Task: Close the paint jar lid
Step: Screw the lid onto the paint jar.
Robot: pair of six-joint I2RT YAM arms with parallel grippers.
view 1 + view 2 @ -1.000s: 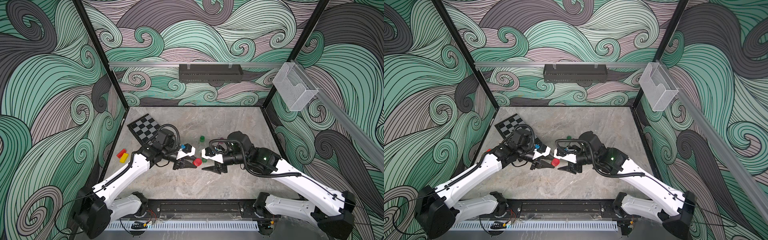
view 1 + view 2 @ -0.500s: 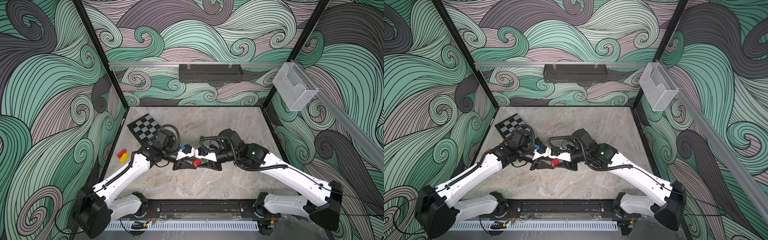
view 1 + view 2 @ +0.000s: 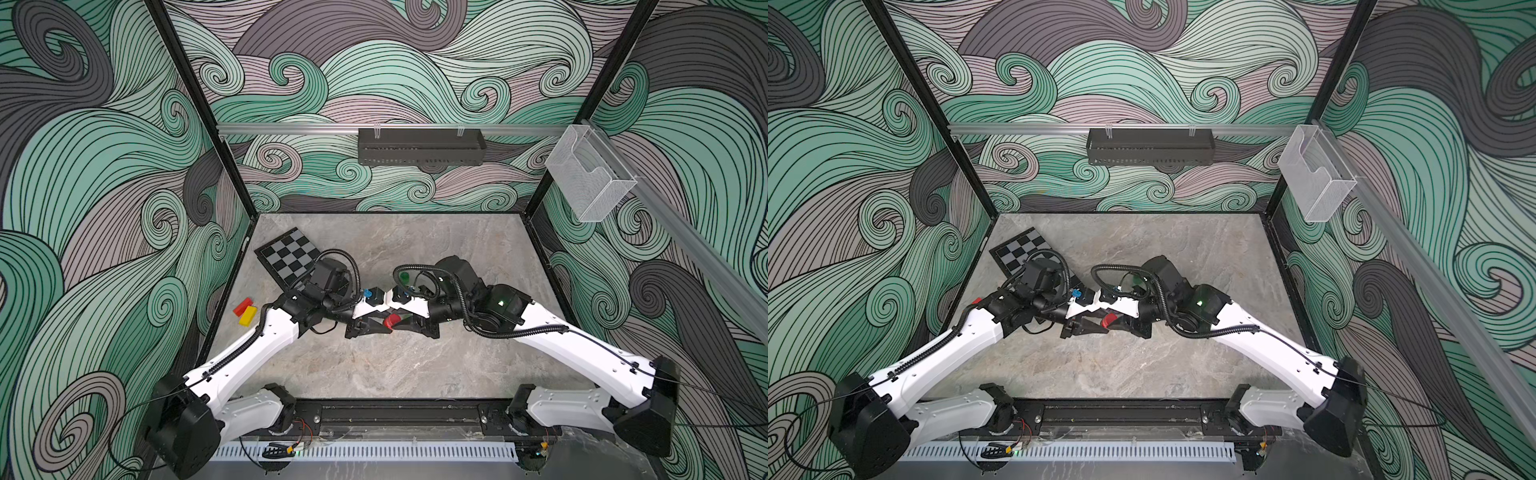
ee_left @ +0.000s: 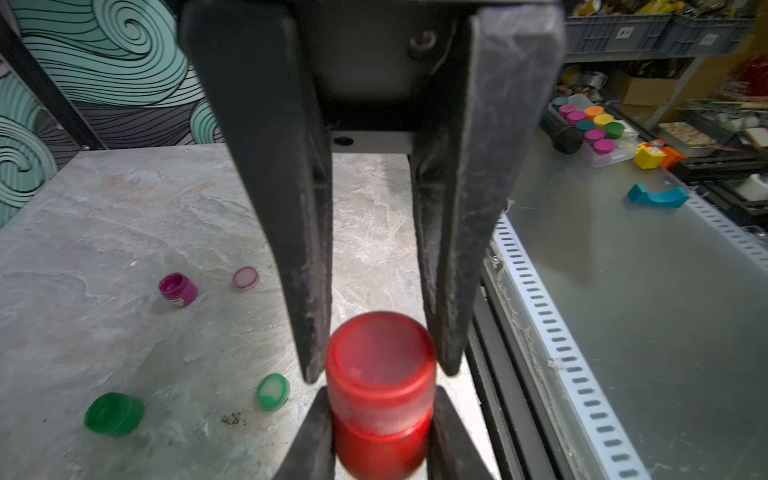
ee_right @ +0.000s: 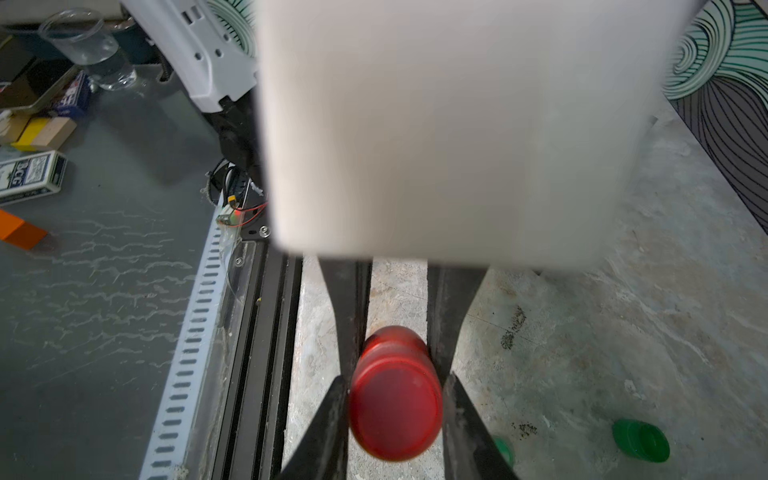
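marble table (image 3: 374, 365), side walls (image 3: 232, 291) well apart; left gripper (image 4: 380, 390) and right gripper (image 5: 397, 378) both clamp red jar (image 3: 391, 321)

Your marbled grey desk (image 3: 395, 365) carries a checkerboard (image 3: 289, 257) at its far left corner; a red block (image 3: 243, 306) and a yellow block (image 3: 248, 316) lie touching near the left edge. You also have a green jar (image 4: 114, 413) with a green lid (image 4: 272, 391) near it, and an upright magenta jar (image 4: 178, 289) with a pink lid (image 4: 245, 277) just beside it.

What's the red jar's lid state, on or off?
On. The lid caps the red jar in both wrist views; no open mouth shows. Tight or loose: cannot tell.
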